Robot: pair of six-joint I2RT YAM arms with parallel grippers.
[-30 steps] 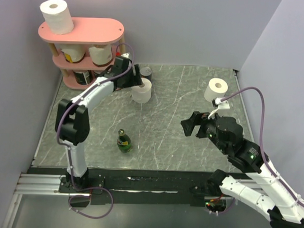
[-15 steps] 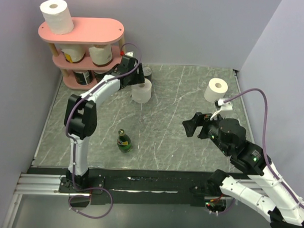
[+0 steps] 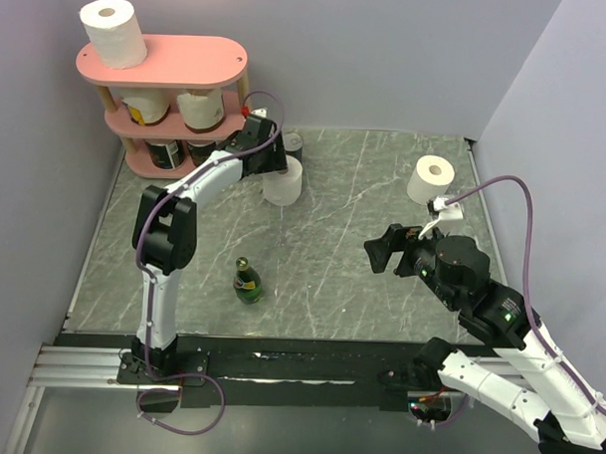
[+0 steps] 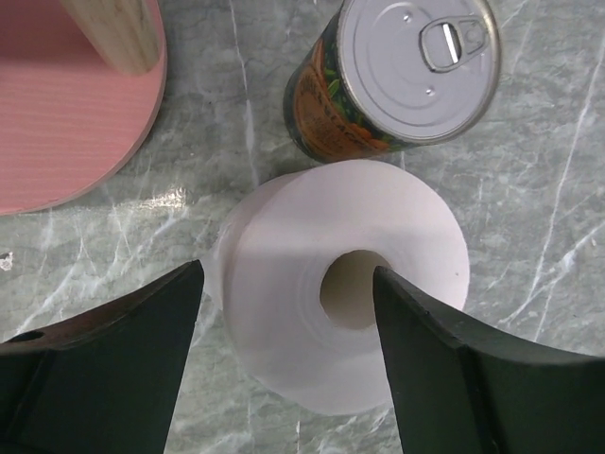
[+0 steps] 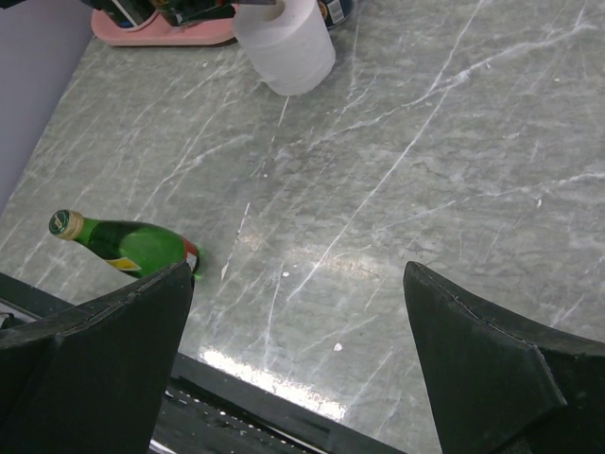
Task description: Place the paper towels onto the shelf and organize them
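Enclosing grey marbled table, lilac walls — left gripper, right gripper both apart.

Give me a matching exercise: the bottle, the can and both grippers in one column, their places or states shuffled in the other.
1. green bottle
2. tin can
3. left gripper
4. right gripper

A. open, over bare table
B. open, over a white roll
C. right next to that roll
D. on its own, toward the table's front

Pairs: 1-D, 2-C, 3-B, 4-A
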